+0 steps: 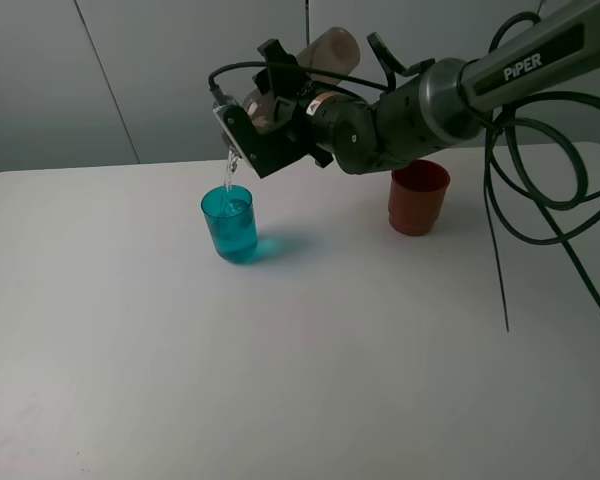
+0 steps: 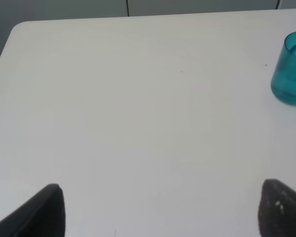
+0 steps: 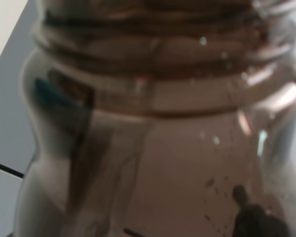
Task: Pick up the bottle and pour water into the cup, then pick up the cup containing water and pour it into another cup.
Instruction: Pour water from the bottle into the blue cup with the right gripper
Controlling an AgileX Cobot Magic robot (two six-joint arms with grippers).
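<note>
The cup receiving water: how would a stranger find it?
On the white table, look under the mouth of the tilted bottle. The teal cup there is see-through and holds water; its neighbour, the red-brown cup, is opaque.

Even, soft light, faint shadow beside the cup [image 1: 229, 224], bottle [image 3: 158, 128] blurred close-up (glare specks), table [image 2: 138, 113] washed pale.

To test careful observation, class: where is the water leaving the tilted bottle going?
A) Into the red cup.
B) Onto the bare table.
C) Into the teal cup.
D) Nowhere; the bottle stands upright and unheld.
C: a thin stream of water falls from the tilted bottle straight into the teal cup; the red cup stands apart, off to the side.
</note>
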